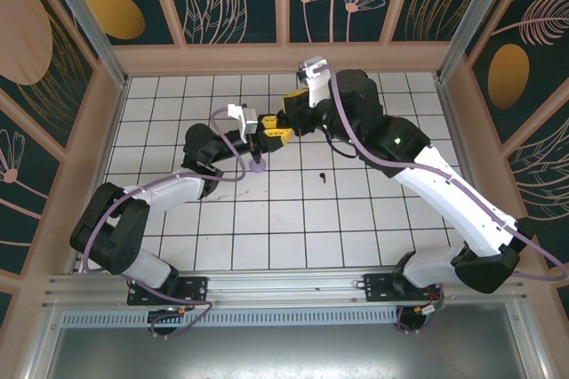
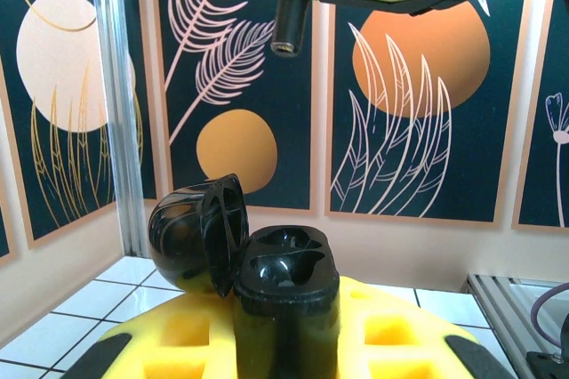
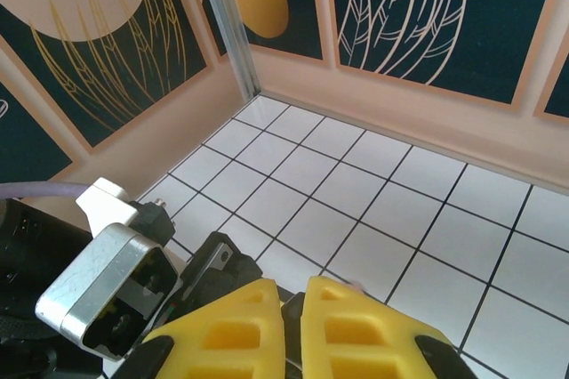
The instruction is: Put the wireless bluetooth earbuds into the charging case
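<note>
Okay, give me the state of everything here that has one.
Black case: lid open, both wells empty, upright.
Black earbud: hanging over the case, not inserted.
Second black earbud: loose on the table.
Left gripper: shut on the case.
Right gripper: shut on the earbud.

The black charging case [image 2: 286,303] stands upright in the left tool [image 2: 284,343], its lid hinged open to the left and two wells facing up. A black earbud [image 2: 289,14] hangs stem-down above it from the right tool [image 3: 293,303]. A second black earbud [image 1: 320,176] lies on the counter [image 1: 356,219], well apart.
</note>
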### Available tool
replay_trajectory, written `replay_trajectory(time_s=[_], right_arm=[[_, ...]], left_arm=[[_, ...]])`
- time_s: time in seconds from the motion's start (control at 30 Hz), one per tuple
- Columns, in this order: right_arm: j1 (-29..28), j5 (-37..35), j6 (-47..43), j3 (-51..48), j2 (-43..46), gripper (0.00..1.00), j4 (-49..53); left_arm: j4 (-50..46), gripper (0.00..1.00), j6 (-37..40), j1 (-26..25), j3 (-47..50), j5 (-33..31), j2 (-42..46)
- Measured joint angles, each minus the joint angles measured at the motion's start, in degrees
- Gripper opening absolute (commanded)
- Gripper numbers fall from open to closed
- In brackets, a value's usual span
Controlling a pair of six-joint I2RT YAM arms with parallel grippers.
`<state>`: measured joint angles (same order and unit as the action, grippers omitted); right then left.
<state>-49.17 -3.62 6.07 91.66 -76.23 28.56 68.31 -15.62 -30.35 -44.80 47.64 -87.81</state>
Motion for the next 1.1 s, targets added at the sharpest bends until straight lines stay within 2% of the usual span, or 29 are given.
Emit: replay_trajectory(time_s=[0.37, 1.1], right_arm=[[0.1, 0.2, 0.4, -5.1, 0.7, 0.09, -0.1], [1.9, 2.2, 1.3, -7.1, 0.7, 0.08, -1.8]], left_arm=[[0.0, 0.0, 0.0, 0.0, -0.1, 0.1, 0.0], [0.0, 0.0, -0.2, 0.0, -0.5, 0.4, 0.0]])
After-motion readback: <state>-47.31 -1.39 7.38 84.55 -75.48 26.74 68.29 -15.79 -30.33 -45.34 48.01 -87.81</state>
